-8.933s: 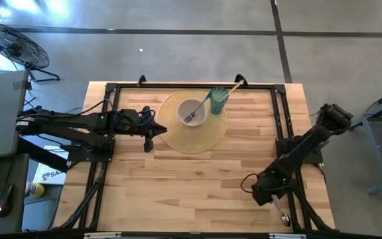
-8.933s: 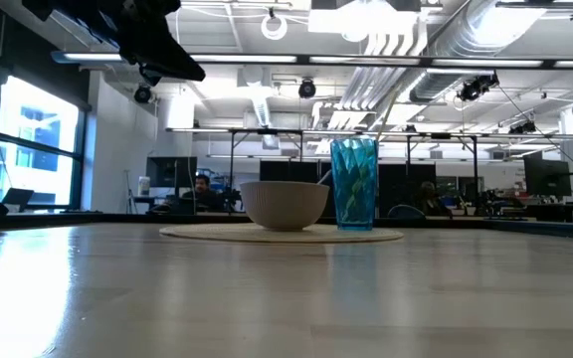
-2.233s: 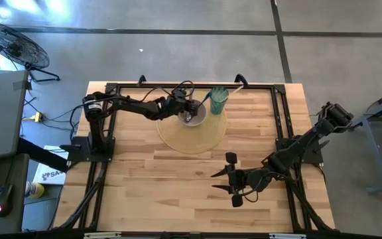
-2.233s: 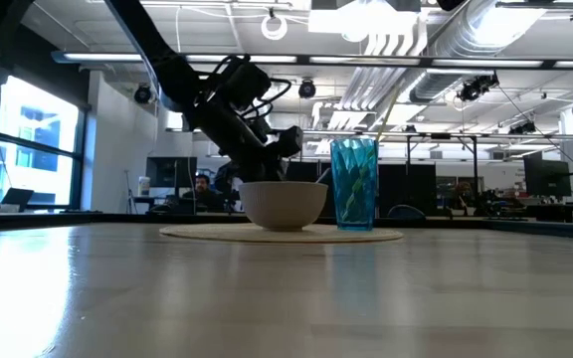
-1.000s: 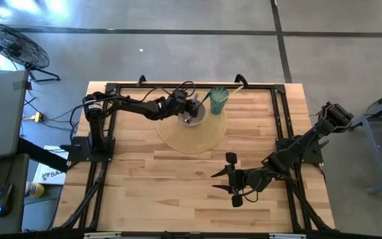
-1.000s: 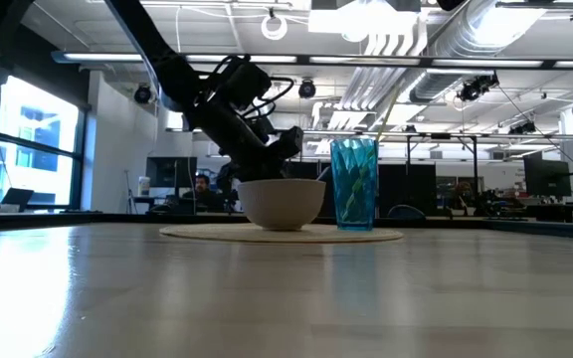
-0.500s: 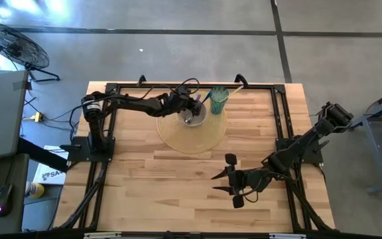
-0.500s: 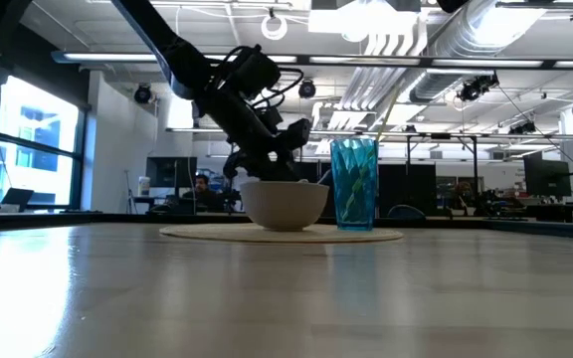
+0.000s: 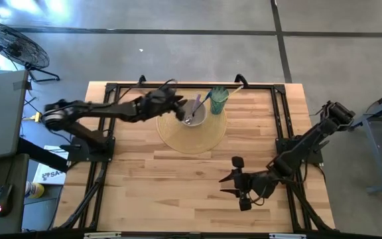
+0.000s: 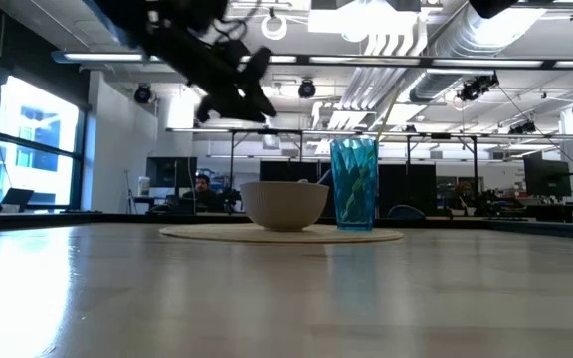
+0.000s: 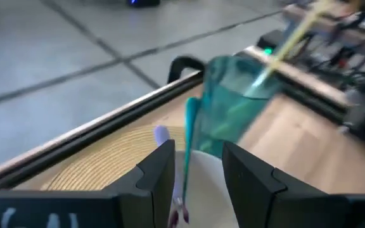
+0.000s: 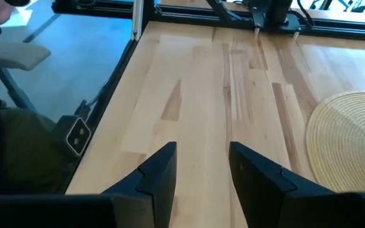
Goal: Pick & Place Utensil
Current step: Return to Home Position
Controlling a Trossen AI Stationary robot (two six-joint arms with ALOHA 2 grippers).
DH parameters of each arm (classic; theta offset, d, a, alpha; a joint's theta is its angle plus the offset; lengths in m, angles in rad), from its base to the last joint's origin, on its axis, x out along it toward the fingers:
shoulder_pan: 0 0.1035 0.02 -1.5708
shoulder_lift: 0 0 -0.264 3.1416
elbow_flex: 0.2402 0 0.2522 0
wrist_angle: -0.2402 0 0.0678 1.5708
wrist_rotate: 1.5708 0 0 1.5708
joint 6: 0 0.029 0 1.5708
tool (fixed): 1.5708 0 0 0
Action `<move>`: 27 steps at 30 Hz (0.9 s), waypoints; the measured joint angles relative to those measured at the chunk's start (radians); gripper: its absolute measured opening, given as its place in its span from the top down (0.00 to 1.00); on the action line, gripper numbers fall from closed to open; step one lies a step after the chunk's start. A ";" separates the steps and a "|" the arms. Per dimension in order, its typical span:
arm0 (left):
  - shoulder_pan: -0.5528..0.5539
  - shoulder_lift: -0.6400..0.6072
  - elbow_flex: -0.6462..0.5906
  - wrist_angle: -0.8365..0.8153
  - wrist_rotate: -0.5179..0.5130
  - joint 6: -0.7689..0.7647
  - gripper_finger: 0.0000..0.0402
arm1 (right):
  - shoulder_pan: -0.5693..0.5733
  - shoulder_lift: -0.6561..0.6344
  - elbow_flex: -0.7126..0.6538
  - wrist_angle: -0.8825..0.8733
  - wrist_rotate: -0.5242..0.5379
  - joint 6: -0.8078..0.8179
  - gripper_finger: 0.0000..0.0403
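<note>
Left gripper point(image 11: 198, 155): fingers apart, nothing between them. It hangs above desk height, just off the rim of the white bowl point(image 10: 285, 204), on the side away from the blue cup point(image 10: 354, 184).
Right gripper point(image 12: 201, 161): fingers apart, empty. It hangs well above the bare desk point(image 9: 151, 179), well apart from the white bowl and off the mat.
Purple spoon point(image 9: 195, 108): in the white bowl, head down. The handle leans up over the rim toward the cup side.
Blue cup: upright just beside the white bowl; cannot tell if they touch.
Yellow straw point(image 9: 234, 87): stands in the cup, tilted away from the white bowl.
Brown mat point(image 9: 191, 139): lies under the white bowl and the cup.
Task state (judgement): all pieces look placed; only the retreat of both arms is left.
Left arm, how: lift first, then draw back from the white bowl along the arm's own line. Keep the fingers spread so nothing gets nipped.
Right arm, how: fold straight back to its base. Its path runs nowhere near the white bowl.
Watch: the spoon handle stands proud of the rim close to the left fingers. A sideways sweep could flick it out or nudge the white bowl into the cup.
Pace: slow until clear of the white bowl, then free.
</note>
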 joint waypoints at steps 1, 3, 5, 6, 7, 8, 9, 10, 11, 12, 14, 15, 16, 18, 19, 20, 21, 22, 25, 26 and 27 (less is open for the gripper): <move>-0.012 -0.035 -0.037 0.029 0.003 0.021 0.68 | 0.003 0.000 -0.005 0.008 0.009 0.004 0.66; -0.032 -0.109 -0.116 0.089 0.024 0.056 0.68 | 0.004 0.000 -0.029 0.037 0.021 0.006 0.66; -0.048 -0.182 -0.192 0.134 0.069 0.081 0.68 | -0.003 0.000 -0.064 0.087 0.023 0.004 0.66; -0.053 -0.221 -0.228 0.150 0.099 0.088 0.68 | -0.010 0.000 -0.084 0.120 0.015 0.003 0.66; -0.053 -0.259 -0.262 0.159 0.135 0.096 0.68 | -0.020 0.000 -0.106 0.156 0.007 0.002 0.66; -0.052 -0.297 -0.290 0.163 0.165 0.106 0.68 | -0.031 0.000 -0.130 0.198 0.000 -0.001 0.66; -0.052 -0.334 -0.316 0.164 0.199 0.118 0.68 | -0.042 0.000 -0.153 0.236 0.000 -0.013 0.66; -0.051 -0.370 -0.342 0.163 0.231 0.131 0.68 | -0.055 0.000 -0.174 0.269 0.002 -0.027 0.66; -0.051 -0.404 -0.365 0.160 0.255 0.145 0.68 | -0.070 0.000 -0.193 0.303 -0.003 -0.043 0.66; -0.051 -0.434 -0.384 0.157 0.277 0.161 0.68 | -0.088 -0.001 -0.208 0.332 -0.017 -0.060 0.66; -0.052 -0.492 -0.419 0.156 0.310 0.191 0.68 | -0.135 -0.018 -0.235 0.347 -0.056 -0.093 0.66; -0.052 -0.517 -0.432 0.156 0.324 0.205 0.68 | -0.161 -0.031 -0.242 0.347 -0.084 -0.107 0.66; -0.052 -0.542 -0.444 0.157 0.328 0.217 0.68 | -0.189 -0.051 -0.250 0.351 -0.106 -0.119 0.66; -0.052 -0.593 -0.464 0.156 0.330 0.239 0.68 | -0.245 -0.103 -0.265 0.354 -0.148 -0.150 0.66; -0.052 -0.617 -0.474 0.157 0.330 0.253 0.68 | -0.271 -0.134 -0.273 0.356 -0.173 -0.170 0.66; -0.052 -0.641 -0.483 0.154 0.330 0.266 0.68 | -0.298 -0.170 -0.286 0.354 -0.195 -0.193 0.66; -0.051 -0.666 -0.492 0.143 0.330 0.276 0.68 | -0.323 -0.207 -0.299 0.347 -0.217 -0.215 0.66; -0.051 -0.690 -0.497 0.122 0.330 0.286 0.68 | -0.346 -0.247 -0.312 0.343 -0.234 -0.233 0.66; -0.051 -0.765 -0.509 0.051 0.326 0.300 0.68 | -0.414 -0.381 -0.367 0.347 -0.269 -0.261 0.66; -0.051 -0.791 -0.512 0.027 0.326 0.301 0.68 | -0.433 -0.427 -0.388 0.347 -0.270 -0.262 0.66; -0.051 -0.816 -0.517 0.005 0.326 0.305 0.68 | -0.448 -0.471 -0.410 0.347 -0.270 -0.262 0.66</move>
